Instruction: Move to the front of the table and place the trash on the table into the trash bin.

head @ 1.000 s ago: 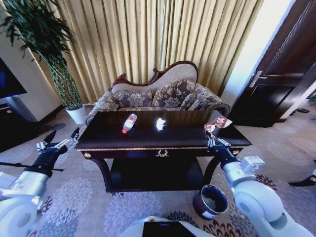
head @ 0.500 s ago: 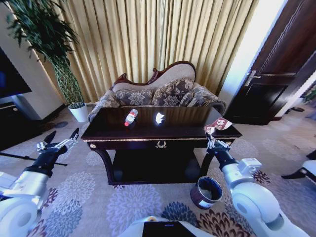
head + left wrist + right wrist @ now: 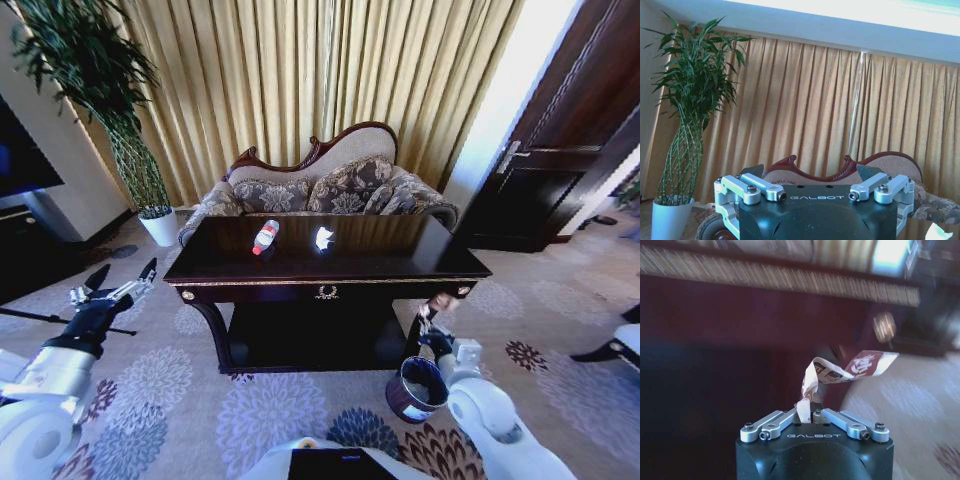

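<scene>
The dark glossy table [image 3: 380,258] stands before me. On it lie a clear bottle [image 3: 265,237] with a red label and a crumpled white paper [image 3: 323,238]. My right gripper [image 3: 432,322] hangs low beside the table's right front leg, just above the round dark trash bin [image 3: 404,406]. It is shut on a crumpled red-and-white wrapper [image 3: 437,303]. The right wrist view shows that wrapper [image 3: 850,369] sticking up from the shut right gripper [image 3: 808,413]. My left gripper [image 3: 112,288] is open, off the table's left end, and the left gripper [image 3: 810,172] holds nothing.
A floral sofa [image 3: 320,195] stands behind the table, with gold curtains [image 3: 320,80] beyond. A tall plant in a white pot [image 3: 160,228] is at the back left, and a dark door [image 3: 570,150] at the right. Patterned carpet [image 3: 200,400] lies around the table.
My right gripper has dropped with the wrapper from the table's right front corner to just above the bin. The head view shifted slightly earlier. The left arm has barely moved.
</scene>
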Robot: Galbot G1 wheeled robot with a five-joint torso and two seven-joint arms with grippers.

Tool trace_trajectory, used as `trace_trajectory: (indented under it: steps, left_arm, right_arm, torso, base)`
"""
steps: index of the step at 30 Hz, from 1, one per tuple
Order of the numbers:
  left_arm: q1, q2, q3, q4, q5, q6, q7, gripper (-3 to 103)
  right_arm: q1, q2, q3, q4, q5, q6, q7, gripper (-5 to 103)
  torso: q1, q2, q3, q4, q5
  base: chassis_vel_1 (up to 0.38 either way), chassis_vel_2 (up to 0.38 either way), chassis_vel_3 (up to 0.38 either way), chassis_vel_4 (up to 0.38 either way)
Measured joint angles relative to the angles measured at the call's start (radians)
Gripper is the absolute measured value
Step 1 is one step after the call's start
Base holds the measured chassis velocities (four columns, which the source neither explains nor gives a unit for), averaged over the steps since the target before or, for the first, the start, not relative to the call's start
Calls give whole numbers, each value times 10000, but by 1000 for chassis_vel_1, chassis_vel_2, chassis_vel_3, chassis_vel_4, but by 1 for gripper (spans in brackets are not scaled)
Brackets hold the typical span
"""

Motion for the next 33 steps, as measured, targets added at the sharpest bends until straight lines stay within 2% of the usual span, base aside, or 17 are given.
trace_trajectory:
  steps: [1,5,6,13,21,22,25,27,32,33]
  left_arm:
    - [0,0,0,0,0,0,0,100]
    - [0,-9,-17,-7,-5,-16,0,100]
    - [0,-9,-17,-7,-5,-16,0,100]
    - [1,29,-8,-10,-23,-46,-1,100]
    - [-2,47,-10,-14,-53,-56,-6,100]
    - [3,36,5,-14,-52,-57,-7,100]
    - [14,17,34,-27,-49,-60,-6,100]
    - [15,17,34,-28,-48,-61,-6,100]
    - [-4,76,33,-27,-54,-90,-6,100]
    - [-13,83,33,-27,-58,-91,-5,100]
  right_arm:
    - [0,0,0,0,0,0,0,0]
    - [1104,-56,-181,-2172,-211,293,-46,0]
    - [1104,-56,-181,-2172,-211,293,-46,0]
    - [2207,-28,-375,-5039,-1197,840,-348,0]
    - [2406,192,-392,-6003,-1619,1023,-421,0]
    - [2406,254,-394,-6070,-1688,1038,-422,-2]
    - [2406,406,-397,-6152,-1850,1051,-416,13]
    - [2406,434,-397,-6152,-1859,1065,-412,13]
    - [2454,501,-372,-6076,-1809,1118,-369,40]
    - [2456,500,-373,-6053,-1802,1119,-366,40]
  torso:
    - [0,0,0,0,0]
    - [1,0,1,6,-3]
    - [1,0,1,6,-3]
    - [1,0,0,2,-1]
    - [1,1,0,2,-4]
    - [0,1,0,2,-3]
    - [0,1,0,1,-3]
    - [0,1,0,2,-3]
    - [0,1,0,2,-3]
    - [0,1,0,2,-3]
  base:
    - [0,0,0,0]
    - [0,0,0,0]
    - [0,0,0,0]
    - [0,0,0,0]
    - [0,0,0,0]
    - [0,0,0,0]
    - [0,0,0,0]
    - [0,0,0,0]
    - [0,0,0,0]
    - [0,0,0,0]
